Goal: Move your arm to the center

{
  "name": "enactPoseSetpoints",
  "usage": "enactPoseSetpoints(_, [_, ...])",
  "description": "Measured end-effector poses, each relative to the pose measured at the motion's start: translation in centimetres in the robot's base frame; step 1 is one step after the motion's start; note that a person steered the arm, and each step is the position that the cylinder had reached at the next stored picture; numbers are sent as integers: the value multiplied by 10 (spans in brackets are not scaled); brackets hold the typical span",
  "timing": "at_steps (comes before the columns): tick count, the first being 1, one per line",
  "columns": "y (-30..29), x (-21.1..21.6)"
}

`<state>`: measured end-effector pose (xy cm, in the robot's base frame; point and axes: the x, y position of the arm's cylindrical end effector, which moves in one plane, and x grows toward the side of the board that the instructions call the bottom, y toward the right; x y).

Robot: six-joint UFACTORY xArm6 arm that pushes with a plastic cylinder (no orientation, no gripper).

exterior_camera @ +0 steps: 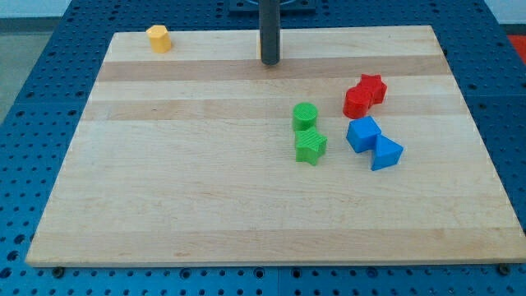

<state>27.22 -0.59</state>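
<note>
My tip [269, 62] rests on the wooden board [189, 181] near its top edge, a little right of the middle. It stands against a yellow block, mostly hidden behind it. A green cylinder [305, 116] and a green star block [310, 146] lie below it and slightly to the right. Two red blocks sit together at the right: a red star [372, 87] and a red rounded block [357, 103]. A blue cube [362, 134] and a blue wedge [386, 153] lie touching, just below the red ones. Another yellow block [159, 39] sits at the top left corner, far left of my tip.
The board lies on a blue perforated table [33, 123]. The dark rod [269, 25] rises out of the view's top. An orange sliver shows at the rod's left edge near the tip; it is the yellow block behind the rod.
</note>
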Motion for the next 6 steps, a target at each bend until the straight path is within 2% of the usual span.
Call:
enactPoseSetpoints(1, [0,28])
enactPoseSetpoints(2, [0,82])
enactPoseSetpoints(4, [-15,141])
enactPoseSetpoints(6, [-15,229])
